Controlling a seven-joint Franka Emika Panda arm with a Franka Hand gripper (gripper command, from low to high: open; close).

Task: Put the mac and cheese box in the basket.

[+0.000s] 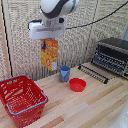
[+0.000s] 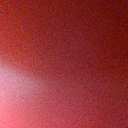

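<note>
In the exterior view, the gripping tool point(image 1: 47, 41) is hanging high above the wooden table point(image 1: 95, 107), at the end of the white and black arm point(image 1: 57, 9). The mac and cheese carton point(image 1: 49, 54) is hanging directly below the white hand, upright, with its top edge going up between the short fingers. The fingers are closed against the top of the carton and are holding it in the air; the carton is not touching the table. The carton is orange and yellow, with a white corner at the bottom.

The red shopping basket point(image 1: 21, 100) is sitting on the table toward the exterior view's left, lower in the picture than the carton. The carton is hanging up and to the exterior view's right of the basket, not over its opening. A blue cup point(image 1: 65, 73) is standing on the table just to the exterior view's right of the carton's lower end, and a small red bowl point(image 1: 77, 84) is lying near the cup.

The table is made of light wooden planks. Behind it, a beige ribbed wall point(image 1: 20, 45) is filling the background. A toaster oven point(image 1: 113, 54) is standing at the exterior view's right, and a dark wire rack point(image 1: 93, 73) is lying in front of it. A black cable point(image 1: 100, 19) is running from the arm across the wall.

The wrist view is showing only a blurred red and pink surface; what it is cannot be told.
</note>
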